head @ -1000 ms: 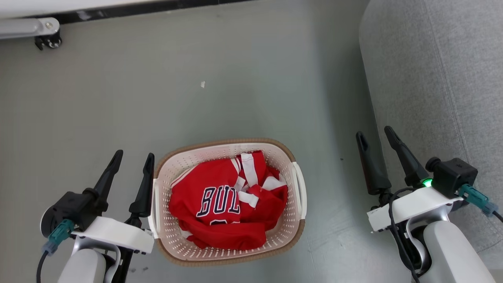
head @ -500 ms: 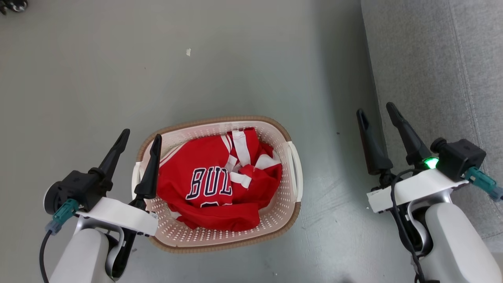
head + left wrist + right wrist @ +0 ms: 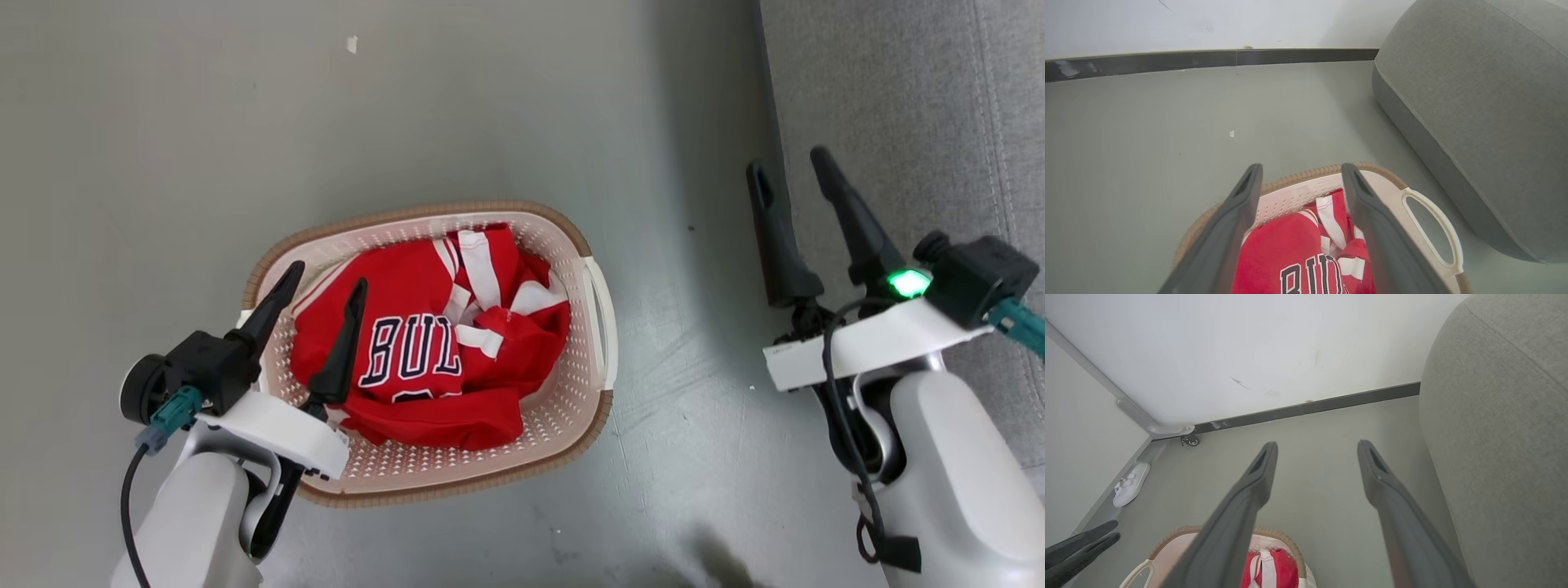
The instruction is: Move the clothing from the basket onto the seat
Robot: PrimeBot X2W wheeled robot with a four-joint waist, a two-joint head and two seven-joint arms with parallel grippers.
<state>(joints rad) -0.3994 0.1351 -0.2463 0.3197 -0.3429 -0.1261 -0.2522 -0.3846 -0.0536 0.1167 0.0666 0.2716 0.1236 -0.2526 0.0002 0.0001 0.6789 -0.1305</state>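
The clothing [image 3: 424, 412] lies crumpled inside the basket [image 3: 563, 416], the red jersey [image 3: 408, 351] on top with a white-striped red piece beside it. The basket stands on the grey floor [image 3: 408, 106], apart from the seat [image 3: 906, 106] to its right. The left gripper [image 3: 328, 274] has its fingers spread and empty, poised over the basket's left half; contact with the cloth cannot be told. The right gripper [image 3: 785, 160] is likewise spread and empty, over the floor beside the seat's edge, well clear of the basket
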